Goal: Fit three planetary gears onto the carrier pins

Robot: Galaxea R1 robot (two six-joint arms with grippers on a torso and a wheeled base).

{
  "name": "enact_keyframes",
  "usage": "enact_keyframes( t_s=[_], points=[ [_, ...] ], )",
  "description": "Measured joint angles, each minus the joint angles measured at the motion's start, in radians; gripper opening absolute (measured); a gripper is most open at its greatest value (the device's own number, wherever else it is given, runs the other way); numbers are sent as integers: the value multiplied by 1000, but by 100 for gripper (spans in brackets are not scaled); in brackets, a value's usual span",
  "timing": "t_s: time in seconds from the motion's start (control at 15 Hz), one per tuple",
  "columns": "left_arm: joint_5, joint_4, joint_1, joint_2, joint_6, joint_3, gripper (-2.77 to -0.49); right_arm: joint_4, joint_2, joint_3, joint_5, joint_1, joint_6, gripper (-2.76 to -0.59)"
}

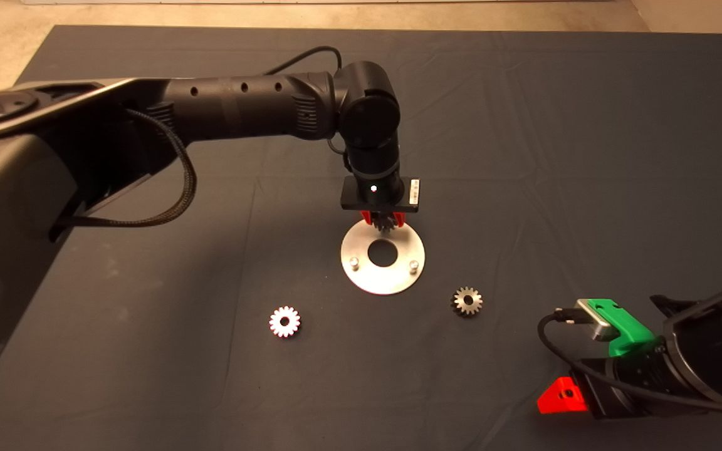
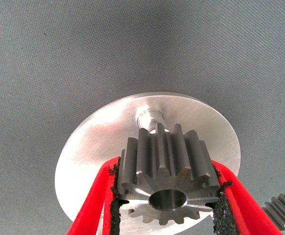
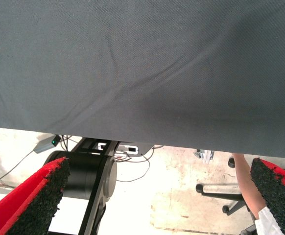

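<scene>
My left gripper (image 1: 383,220) is shut on one planetary gear (image 2: 169,178), a grey-steel toothed wheel with a round centre hole, held over the far edge of the silver disc (image 1: 361,275). In the left wrist view one carrier pin (image 2: 147,116) stands on the disc (image 2: 93,147) just beyond the held gear, apart from its hole. Two more carrier pins (image 1: 353,262) (image 1: 413,266) rise bare from the disc's near side. Two loose gears lie flat on the mat, one (image 1: 284,321) to the near left of the disc, the other (image 1: 467,301) to its near right.
My right gripper (image 1: 558,398) waits at the lower right edge, open, its fingers (image 3: 35,200) over the mat's edge. Beyond that edge show the floor, cables, a chair base (image 3: 221,191) and part of a person (image 3: 245,181). The left arm (image 1: 235,113) spans the mat's far left.
</scene>
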Motion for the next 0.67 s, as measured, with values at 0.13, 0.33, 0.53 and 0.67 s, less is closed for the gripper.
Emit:
enact_keyframes(
  t_s=[0.13,0.33,0.53,0.67],
  points=[
    [0,0,0,0,0,0,-230,0,0,0,0,0,0,-60],
    [0,0,0,0,5,-2,-230,0,0,0,0,0,0,-60],
    [-9,0,0,0,5,-2,-230,0,0,0,0,0,0,-60],
    [-35,1,0,0,6,-2,-230,0,0,0,0,0,0,-60]
  ],
)
